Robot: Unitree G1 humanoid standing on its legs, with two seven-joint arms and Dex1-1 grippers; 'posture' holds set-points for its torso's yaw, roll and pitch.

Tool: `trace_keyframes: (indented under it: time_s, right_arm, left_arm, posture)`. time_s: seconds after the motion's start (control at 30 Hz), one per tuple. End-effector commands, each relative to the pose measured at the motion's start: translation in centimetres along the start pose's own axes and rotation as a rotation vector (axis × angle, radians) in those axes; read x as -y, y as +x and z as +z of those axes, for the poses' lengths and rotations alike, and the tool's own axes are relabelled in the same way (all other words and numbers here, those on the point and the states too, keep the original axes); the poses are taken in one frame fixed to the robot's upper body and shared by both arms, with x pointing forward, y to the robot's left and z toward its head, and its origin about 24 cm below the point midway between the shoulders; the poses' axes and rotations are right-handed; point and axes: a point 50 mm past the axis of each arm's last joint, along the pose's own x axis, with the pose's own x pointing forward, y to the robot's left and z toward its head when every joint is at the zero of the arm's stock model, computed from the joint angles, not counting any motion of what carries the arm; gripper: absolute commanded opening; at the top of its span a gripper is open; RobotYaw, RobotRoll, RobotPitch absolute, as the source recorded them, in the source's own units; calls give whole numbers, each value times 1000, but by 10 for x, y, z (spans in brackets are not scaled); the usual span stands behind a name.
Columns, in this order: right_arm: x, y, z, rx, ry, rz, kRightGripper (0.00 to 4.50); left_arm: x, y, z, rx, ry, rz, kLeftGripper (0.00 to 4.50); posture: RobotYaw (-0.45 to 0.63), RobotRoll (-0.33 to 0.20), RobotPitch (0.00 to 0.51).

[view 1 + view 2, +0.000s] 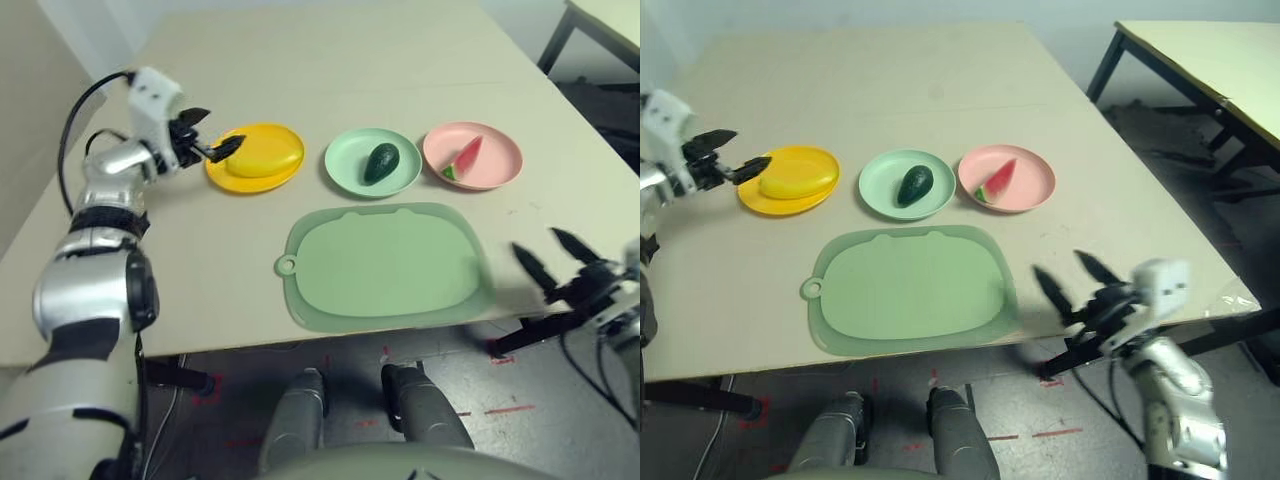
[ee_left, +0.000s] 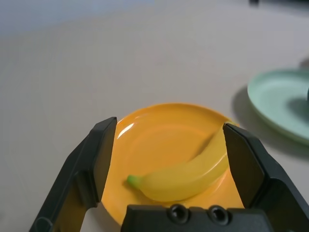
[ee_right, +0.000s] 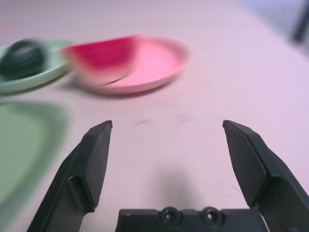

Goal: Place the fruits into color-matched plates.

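Black and spread wide, the right hand (image 1: 534, 238) hangs near the front edge of the surface (image 1: 300, 80), holding nothing. Beside it, toward the robot's left, lies the green cutting board (image 1: 390, 265), bare.

Beyond the board, the left hand (image 1: 225, 124) is spread too, at the outer left side of the yellow plate (image 1: 249, 187). The banana (image 1: 265, 157) lies in that plate, just to the right of this hand and a little nearer the robot; the left hand is clearly the nearer one. Its long axis runs mostly side to side, and its green tip (image 2: 133, 181) shows between the spread fingers.

The avocado (image 1: 381, 163) sits in the mint plate (image 1: 340, 150), farther right, its long axis running mainly away from the robot. The watermelon wedge (image 1: 463, 160) lies in the pink plate (image 1: 505, 165), pointing away and rightward, rind end nearer the robot; the right hand is nearer to it.

With every fruit matched, the task looks done. The left hand probably needs only to draw off leftward, away from the banana, without brushing the plate rim.
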Motion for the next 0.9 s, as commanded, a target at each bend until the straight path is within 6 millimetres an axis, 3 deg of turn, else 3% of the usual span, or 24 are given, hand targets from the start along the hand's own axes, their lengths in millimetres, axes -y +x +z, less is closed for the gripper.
trace_keyframes:
  time_s: [0.03, 0.17, 0.33, 0.57, 0.9]
  right_arm:
    - [17, 6, -3, 2, -19, -56, 4500]
    - [34, 20, -4, -10, -36, -73, 4500]
    - [35, 39, -13, -66, -54, -26, 4500]
    - [40, 57, -14, -50, -12, -73, 4500]
    - [44, 58, -16, -56, -3, -106, 4500]
  left_arm:
    - [3, -16, -20, 64, -110, 84, 4479]
    - [17, -35, -43, 68, -147, 133, 4479]
    - [24, -46, -52, 39, -161, 154, 4479]
    - [23, -46, -40, 69, -128, 194, 4479]
    - [22, -48, -37, 82, -105, 217, 4479]
  posture:
    - [-192, 0, 194]
    - [-233, 0, 216]
    - [-203, 0, 237]
    - [-71, 0, 218]
    - [-33, 0, 223]
